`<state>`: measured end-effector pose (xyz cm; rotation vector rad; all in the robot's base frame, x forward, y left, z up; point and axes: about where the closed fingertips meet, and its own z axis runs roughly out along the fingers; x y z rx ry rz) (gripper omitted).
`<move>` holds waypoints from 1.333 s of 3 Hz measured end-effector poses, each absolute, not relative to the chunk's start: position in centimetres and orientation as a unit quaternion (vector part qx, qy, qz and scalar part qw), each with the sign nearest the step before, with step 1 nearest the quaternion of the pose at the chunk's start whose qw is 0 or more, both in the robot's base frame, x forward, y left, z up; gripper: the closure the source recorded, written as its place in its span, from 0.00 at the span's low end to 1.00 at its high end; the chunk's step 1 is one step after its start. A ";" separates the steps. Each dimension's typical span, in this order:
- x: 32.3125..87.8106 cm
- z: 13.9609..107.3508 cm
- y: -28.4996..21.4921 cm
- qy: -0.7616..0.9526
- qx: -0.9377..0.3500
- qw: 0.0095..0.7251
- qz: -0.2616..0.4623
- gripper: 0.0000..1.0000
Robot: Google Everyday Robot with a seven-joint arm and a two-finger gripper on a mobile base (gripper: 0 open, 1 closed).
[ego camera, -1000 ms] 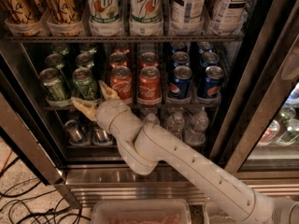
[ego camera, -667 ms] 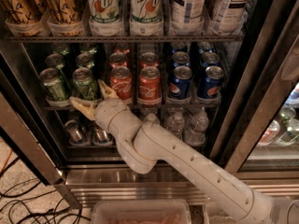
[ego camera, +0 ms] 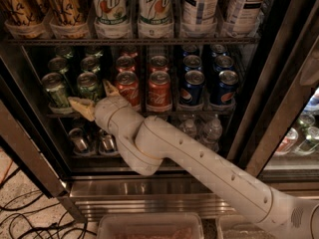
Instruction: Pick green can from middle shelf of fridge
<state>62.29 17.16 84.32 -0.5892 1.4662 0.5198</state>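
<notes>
The fridge (ego camera: 149,185) stands open in front of me, with a steel sill and a dark interior. On the middle shelf (ego camera: 199,112), green cans stand in two lanes at the left. The front ones are a green can (ego camera: 56,89) and a green can (ego camera: 89,85). My gripper (ego camera: 95,98) is at the shelf's front, right at the second green can. Its tan fingers (ego camera: 82,107) are spread, one low on the can's left and one on its right. The fingers hide the base of this can. I cannot tell whether they touch it.
Red Coca-Cola cans (ego camera: 159,91) and blue Pepsi cans (ego camera: 192,87) fill the lanes to the right. Drink cans (ego camera: 155,9) stand on the rack above, small water bottles (ego camera: 212,131) on the rack below. The glass door (ego camera: 294,108) is at the right. Cables (ego camera: 30,218) lie on the floor.
My gripper has edged slightly up and left, closer around the second green can. The cans have not moved.
</notes>
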 end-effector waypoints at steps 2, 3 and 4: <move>61.1 83.9 18.6 0.681 -0.272 0.632 0.252 0.66; 61.1 83.9 18.6 0.681 -0.272 0.632 0.252 0.88; 61.1 83.9 18.6 0.681 -0.272 0.632 0.252 1.00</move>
